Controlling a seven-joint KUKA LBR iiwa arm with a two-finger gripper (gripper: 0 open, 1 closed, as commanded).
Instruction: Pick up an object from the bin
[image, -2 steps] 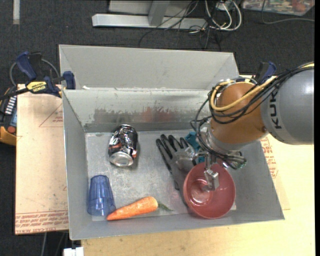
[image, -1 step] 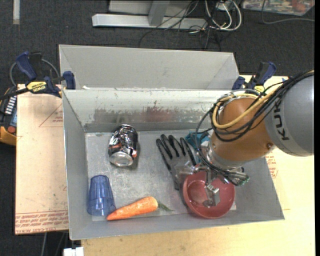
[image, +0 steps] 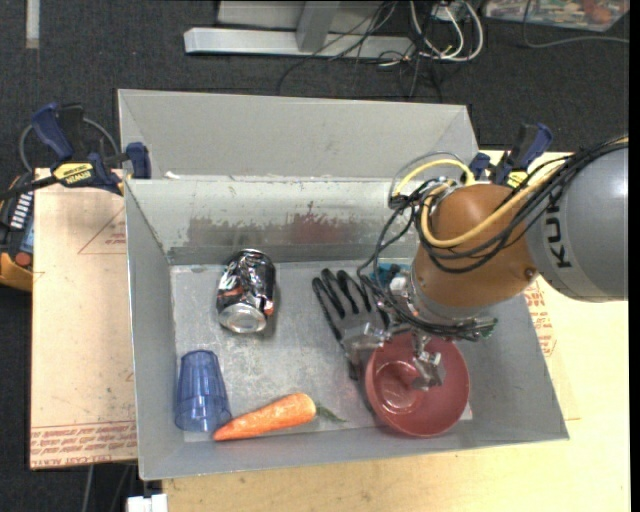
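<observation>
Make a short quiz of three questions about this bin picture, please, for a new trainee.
1. True or false: the carrot lies beside the blue cup.
2. Which thing is the claw over? A) the carrot B) the red bowl C) the blue cup
3. Name the thing that lies at the back left of the floor of the bin.

Key: 1 true; 2 B; 3 the crushed can.

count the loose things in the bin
5: crushed can back left, blue cup front left, carrot front, black pronged thing centre, red bowl front right; the arm may hide more.
</observation>
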